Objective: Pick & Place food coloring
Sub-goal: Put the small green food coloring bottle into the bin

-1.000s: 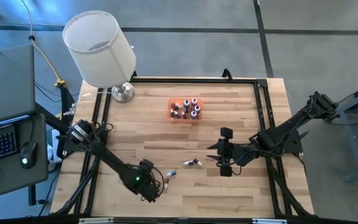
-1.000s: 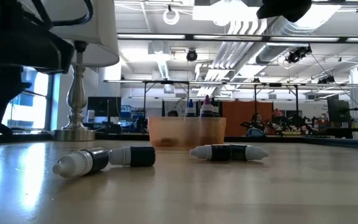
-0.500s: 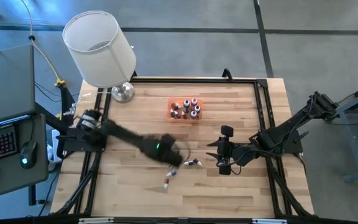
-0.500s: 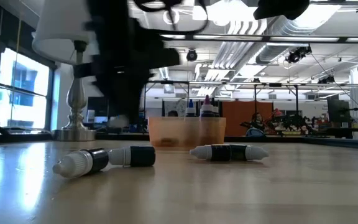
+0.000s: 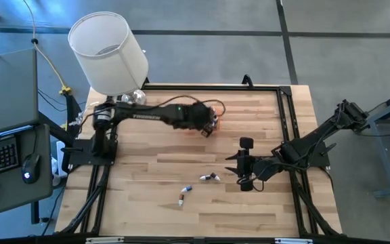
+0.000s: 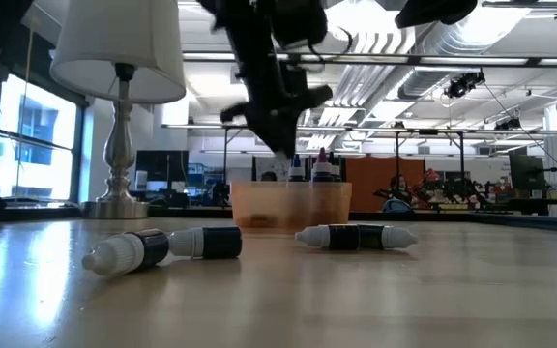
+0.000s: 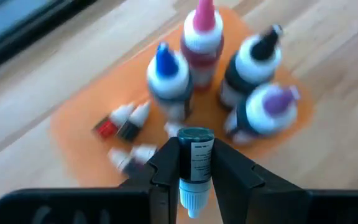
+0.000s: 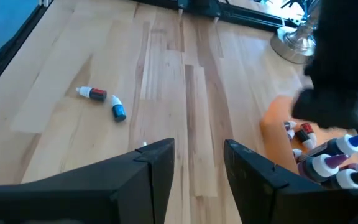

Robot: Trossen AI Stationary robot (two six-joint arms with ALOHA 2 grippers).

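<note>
The food coloring is several tiny white-capped dropper bottles. One sits in my left gripper [image 7: 194, 155], which hovers over the orange tray [image 5: 193, 129] at the table's far middle. Small bottles lie in the tray [image 7: 73, 134] beside several larger upright ones [image 7: 201, 46]. Two pairs lie on their sides on the wood: one pair [image 5: 210, 177] just left of my right gripper [image 5: 239, 171], the other [image 5: 182, 197] nearer the near edge. My right gripper [image 8: 197, 155] is open, well above the table right of centre. My left gripper pinches a tiny bottle's labelled body [image 7: 195, 163] between its two fingers [image 7: 166, 163]. The bottle lies across the fingertips, teal base [image 7: 194, 134] toward the wrist camera, white cap [image 7: 191, 202] pointing away. The fingers point down from above the tray, and the bottle is lifted clear.
A white-shaded lamp on a silver base [image 5: 133, 99] stands at the far left corner, close to the left arm. A black frame [image 5: 286, 108] borders the table. Bare wood [image 5: 249, 210] lies along the near edge. A desk with keyboard and mouse [image 5: 26, 169] stands left of the table.
My left arm has swung fast from the table's near left, beside the near pair of bottles, up and toward the far edge, and its gripper now hangs over the orange tray. The bottles on the wood have stayed put.
</note>
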